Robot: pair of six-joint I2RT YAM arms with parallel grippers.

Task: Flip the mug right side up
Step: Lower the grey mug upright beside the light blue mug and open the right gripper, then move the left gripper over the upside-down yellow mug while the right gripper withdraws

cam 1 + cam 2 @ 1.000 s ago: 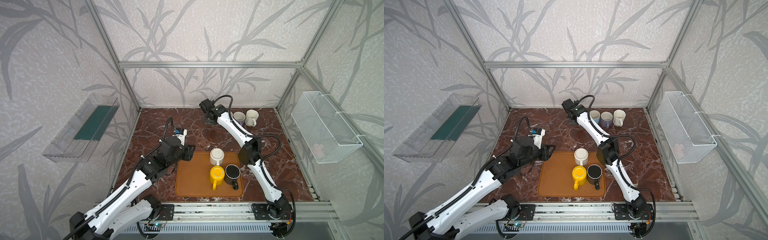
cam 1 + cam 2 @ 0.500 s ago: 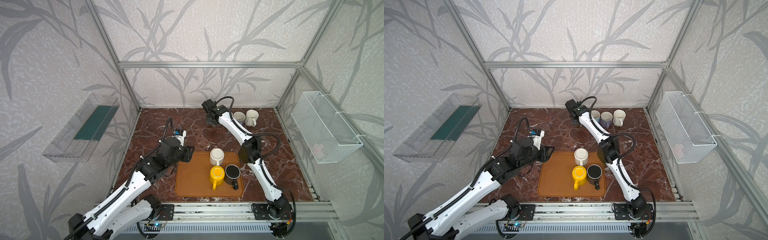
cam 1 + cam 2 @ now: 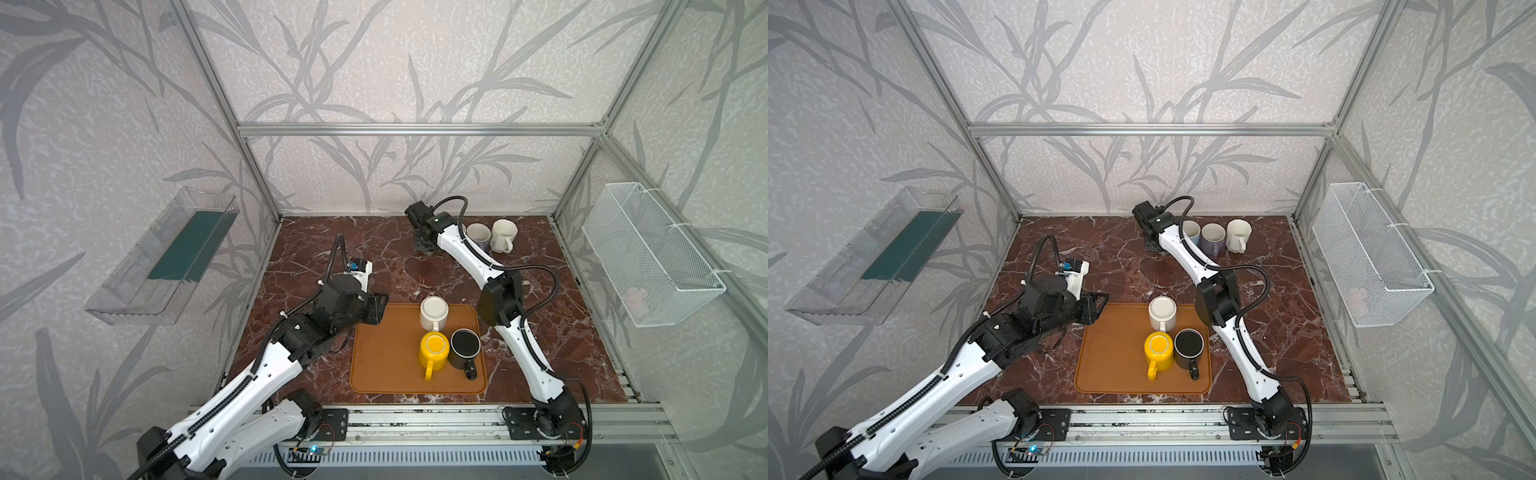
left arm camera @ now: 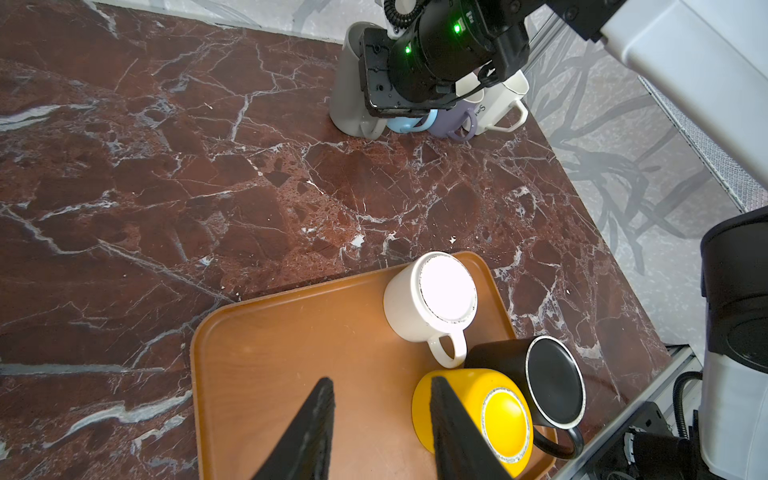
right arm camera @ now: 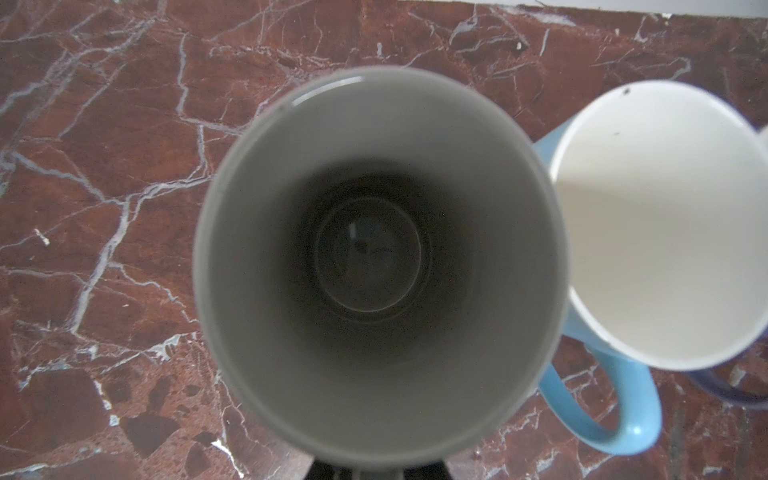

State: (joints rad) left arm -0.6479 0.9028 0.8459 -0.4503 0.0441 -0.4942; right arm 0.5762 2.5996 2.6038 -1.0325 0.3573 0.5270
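My right gripper is shut on a tall grey mug at the back of the marble table. The mug stands mouth up, and the right wrist view looks straight down into it. In the left wrist view the grey mug rests on the table beside a blue mug. On the brown tray a white mug, a yellow mug and a black mug sit upside down. My left gripper hovers open and empty over the tray, left of the yellow mug.
A row of upright mugs stands at the back: blue, purple and white. A wire basket hangs on the right wall and a clear bin on the left wall. Metal frame posts edge the table.
My right gripper has shifted slightly to the right with the grey mug, closer to the row of mugs. The left arm has barely moved.
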